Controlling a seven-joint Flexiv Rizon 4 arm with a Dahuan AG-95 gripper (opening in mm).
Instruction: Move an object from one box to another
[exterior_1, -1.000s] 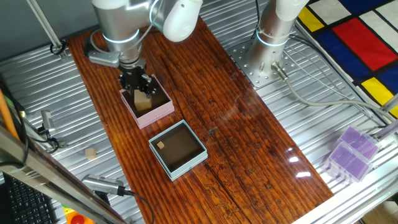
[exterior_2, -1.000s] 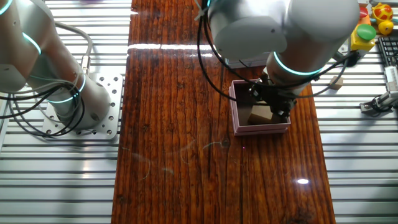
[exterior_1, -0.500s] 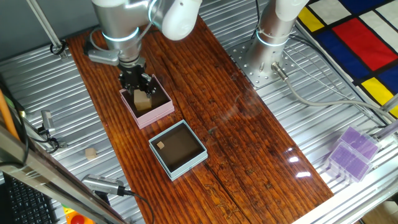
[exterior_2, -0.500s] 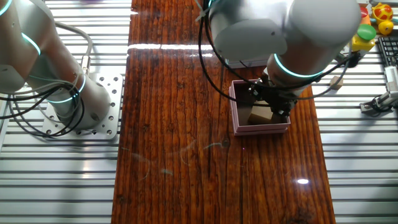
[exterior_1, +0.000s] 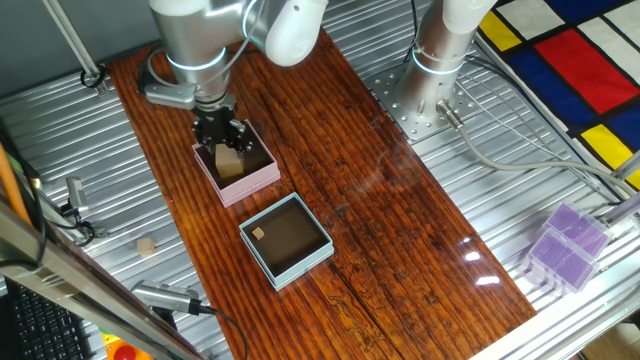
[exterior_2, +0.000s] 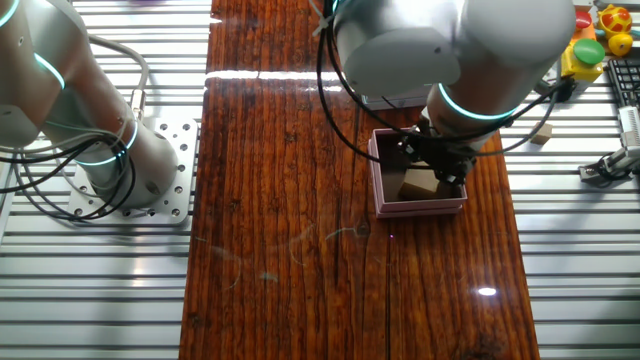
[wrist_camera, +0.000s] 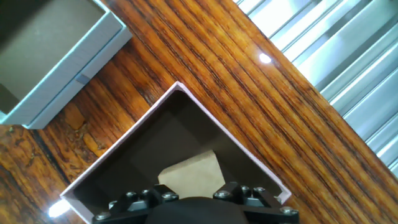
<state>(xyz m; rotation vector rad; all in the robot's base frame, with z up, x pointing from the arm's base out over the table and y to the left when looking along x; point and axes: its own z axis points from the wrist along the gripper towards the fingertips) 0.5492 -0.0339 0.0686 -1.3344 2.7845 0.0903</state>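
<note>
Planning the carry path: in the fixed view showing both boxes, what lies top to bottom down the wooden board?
Claw → cube in the pink box → blue box, which holds a small block.

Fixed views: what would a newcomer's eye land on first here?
The big silver arm, its gripper lowered over the pink box at the wooden table's far end, right above the tan cube inside. Next, the light blue box beside it, holding only a tiny tan block.

Cube (exterior_1: 230, 163) in pink box (exterior_1: 247, 185), beside blue box (exterior_1: 318, 250) on table (exterior_1: 400, 240)
</note>
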